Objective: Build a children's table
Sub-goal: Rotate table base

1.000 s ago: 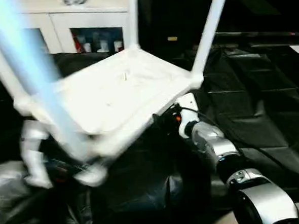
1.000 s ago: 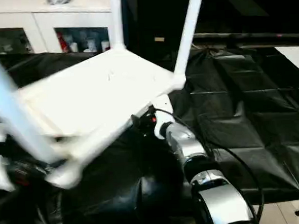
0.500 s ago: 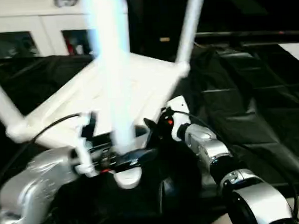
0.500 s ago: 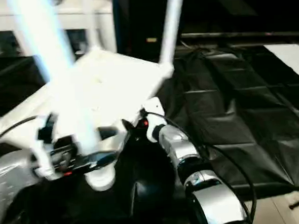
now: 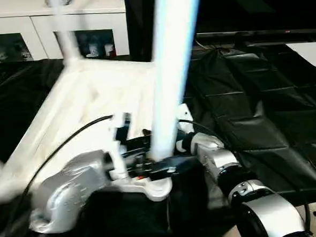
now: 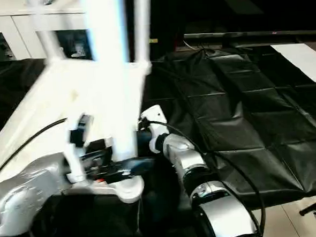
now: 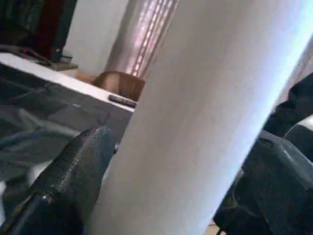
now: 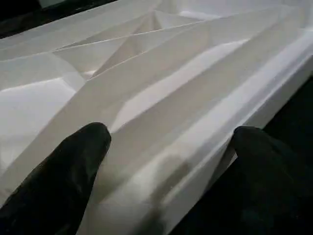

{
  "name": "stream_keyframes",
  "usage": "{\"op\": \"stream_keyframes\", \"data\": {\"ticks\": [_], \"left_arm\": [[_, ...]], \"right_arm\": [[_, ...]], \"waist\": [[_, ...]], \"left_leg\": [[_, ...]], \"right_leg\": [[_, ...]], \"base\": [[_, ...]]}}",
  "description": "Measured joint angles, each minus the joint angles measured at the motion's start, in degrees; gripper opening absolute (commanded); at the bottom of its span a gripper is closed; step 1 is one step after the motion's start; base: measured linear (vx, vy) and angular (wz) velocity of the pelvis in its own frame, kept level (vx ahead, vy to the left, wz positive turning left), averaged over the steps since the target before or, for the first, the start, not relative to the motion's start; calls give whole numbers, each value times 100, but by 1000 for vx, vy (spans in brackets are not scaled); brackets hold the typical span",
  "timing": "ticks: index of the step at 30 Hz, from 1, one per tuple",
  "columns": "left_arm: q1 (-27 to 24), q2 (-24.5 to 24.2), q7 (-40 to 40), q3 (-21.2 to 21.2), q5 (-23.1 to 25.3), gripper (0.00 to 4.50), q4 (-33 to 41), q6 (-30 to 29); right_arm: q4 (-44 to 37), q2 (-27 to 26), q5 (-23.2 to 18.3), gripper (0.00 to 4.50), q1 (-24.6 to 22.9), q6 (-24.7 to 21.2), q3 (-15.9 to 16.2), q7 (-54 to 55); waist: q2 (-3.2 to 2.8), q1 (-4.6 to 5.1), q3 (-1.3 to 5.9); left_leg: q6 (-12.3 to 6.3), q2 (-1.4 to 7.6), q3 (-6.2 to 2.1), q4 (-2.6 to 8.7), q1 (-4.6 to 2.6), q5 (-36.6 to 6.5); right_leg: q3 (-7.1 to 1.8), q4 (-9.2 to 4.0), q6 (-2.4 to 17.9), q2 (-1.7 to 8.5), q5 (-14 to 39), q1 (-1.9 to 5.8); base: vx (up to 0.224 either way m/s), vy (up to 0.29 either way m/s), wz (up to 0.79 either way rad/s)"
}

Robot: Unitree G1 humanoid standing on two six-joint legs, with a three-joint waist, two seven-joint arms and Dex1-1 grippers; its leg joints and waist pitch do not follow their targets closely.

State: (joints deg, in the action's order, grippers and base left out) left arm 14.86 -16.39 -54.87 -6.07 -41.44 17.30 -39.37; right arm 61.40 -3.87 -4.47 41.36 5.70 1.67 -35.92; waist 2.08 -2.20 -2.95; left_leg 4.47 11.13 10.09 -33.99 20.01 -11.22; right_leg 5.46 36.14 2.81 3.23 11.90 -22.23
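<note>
Black plastic sheeting covers the work table under an upturned white plastic ribbed tabletop (image 5: 87, 101).

Left gripper (image 5: 158, 164) clamps the long white tube leg (image 5: 171, 69), apparently steadying it upright in its corner socket; right gripper (image 8: 166, 166) straddles the tabletop's rim, apparently bracing it.

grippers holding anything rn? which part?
Left gripper clamps a white leg near its socket end. Right gripper straddles the tabletop edge rim, fingers either side; firm grip unclear.
</note>
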Motion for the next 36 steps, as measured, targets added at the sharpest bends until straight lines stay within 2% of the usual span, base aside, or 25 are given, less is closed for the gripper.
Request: {"op": "stream_keyframes", "data": {"ticks": [5,9,13,20,23,29,33,35,36], "left_arm": [[165,-77,324,-171,778,447,-453,650],[199,-464,364,-261,1267,447,-771,1009],[224,-598,475,-241,1658,447,-1175,1347],[291,-725,410,-278,1938,447,-1554,1805],[260,-1104,30,-544,2169,447,-1727,1958],[326,-1421,-602,-802,2531,390,-2408,2364],[454,-1596,-864,-875,2735,358,-2810,2693],[648,-1686,-1061,-999,2843,350,-3123,2891],[729,-1755,-1160,-1008,2920,326,-3305,2984]], "right_arm": [[162,-45,53,450,122,123,-17,374],[182,237,-61,450,245,191,-316,539],[178,600,-145,450,276,196,-466,517],[137,1224,-119,450,113,198,-444,-5],[-252,1410,42,450,-185,186,-187,-644],[-947,1665,142,450,-556,105,336,-1613],[-1251,1837,185,450,-649,44,454,-1979],[-1678,1968,183,450,-824,-137,615,-2333],[-1884,2027,182,450,-918,-241,709,-2517]], "waist": [[-8,-15,-6],[-9,-91,-6],[-9,-125,-7],[-17,-128,-11],[-32,-116,-20],[-60,-173,-38],[-64,-269,-41],[-65,-312,-41],[-69,-324,-44]], "left_leg": [[1,0,-3,2,1,0],[0,-1,-3,1,-3,1],[1,-1,-3,1,-3,1],[-1,0,-3,1,5,0],[-1,0,-3,3,8,0],[-2,0,-3,-3,6,1],[-2,0,-4,-3,1,1],[-3,1,-5,-2,-1,1],[-3,1,-5,-3,0,0]], "right_leg": [[2,0,-1,0,1,-4],[1,0,-1,0,0,-3],[2,1,0,0,-1,-3],[2,0,-1,0,1,-5],[3,0,-1,-1,2,-8],[4,0,1,0,0,-9],[4,0,0,0,1,-9],[8,-1,-1,0,2,-11],[8,-2,-1,0,2,-11]], "base": [[0,0,0],[0,0,0],[0,0,0],[0,0,0],[0,0,0],[0,0,0],[0,0,0],[0,0,0],[0,0,0]]}}
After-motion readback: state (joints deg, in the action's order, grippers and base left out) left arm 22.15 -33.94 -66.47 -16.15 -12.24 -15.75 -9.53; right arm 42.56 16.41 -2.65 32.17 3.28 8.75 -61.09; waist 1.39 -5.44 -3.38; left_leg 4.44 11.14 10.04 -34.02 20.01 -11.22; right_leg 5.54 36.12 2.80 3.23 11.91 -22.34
